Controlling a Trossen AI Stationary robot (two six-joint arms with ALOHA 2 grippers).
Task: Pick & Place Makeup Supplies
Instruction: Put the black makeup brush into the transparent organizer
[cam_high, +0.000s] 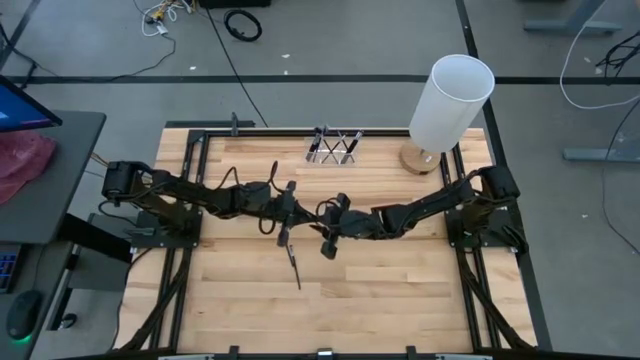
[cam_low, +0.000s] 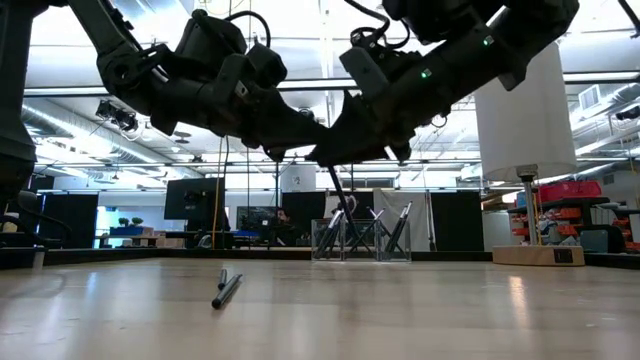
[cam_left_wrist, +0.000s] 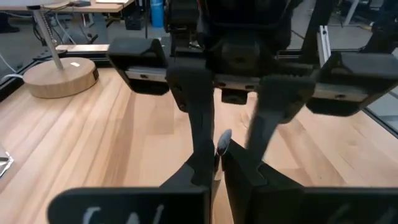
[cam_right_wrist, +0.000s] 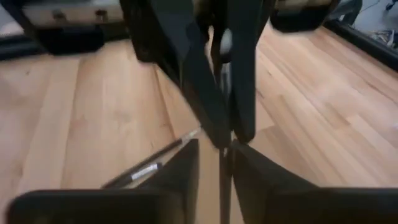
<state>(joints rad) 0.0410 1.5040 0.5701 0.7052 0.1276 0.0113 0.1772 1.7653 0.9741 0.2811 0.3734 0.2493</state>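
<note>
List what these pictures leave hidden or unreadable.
- High view: whichever gripper holds the stick between them; both wrists cover it.
- Right wrist view: right gripper jaw gap, blurred.
- High view: items in the clear holder, too small to count.
- Low view: loose sticks on the table, ends indistinct.

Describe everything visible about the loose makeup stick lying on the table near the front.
The loose makeup stick is thin, dark and pencil-like, with a paler silvery section visible along it. It lies flat on the bare wooden table, slanted, in front of both arms. Nothing grips or touches it; both tools hang above and behind it. From table level a second short piece seems to lie beside it, unclear.
</note>
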